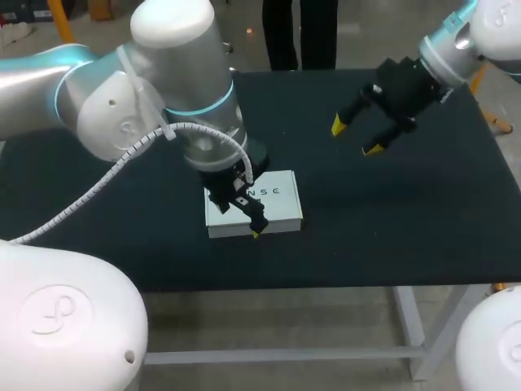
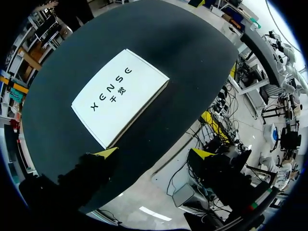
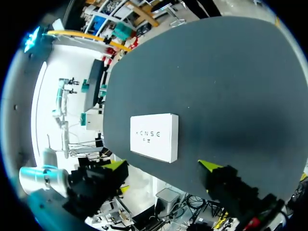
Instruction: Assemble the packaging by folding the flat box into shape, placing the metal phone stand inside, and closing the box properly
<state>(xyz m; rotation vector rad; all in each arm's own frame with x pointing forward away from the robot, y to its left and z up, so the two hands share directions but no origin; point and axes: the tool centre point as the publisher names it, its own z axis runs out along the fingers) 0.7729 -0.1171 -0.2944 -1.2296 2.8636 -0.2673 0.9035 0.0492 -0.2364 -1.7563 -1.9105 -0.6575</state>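
Note:
A closed white box (image 1: pixel 278 205) with dark print on its lid lies flat on the black table (image 1: pixel 391 220), near the front edge. My left gripper (image 1: pixel 246 215) hangs just above the box's near left part, partly covering it. In the left wrist view the box (image 2: pixel 120 96) lies ahead of my left gripper (image 2: pixel 155 154), whose yellow tips stand wide apart with nothing between them. My right gripper (image 1: pixel 356 137) is open in the air to the back right, well away from the box. In the right wrist view the box (image 3: pixel 155 136) is ahead of my right gripper (image 3: pixel 162 165). No phone stand is visible.
The dark tabletop (image 3: pixel 226 86) stretches bare to the right and behind the box. Its front edge (image 1: pixel 326 285) runs close to the box's near side.

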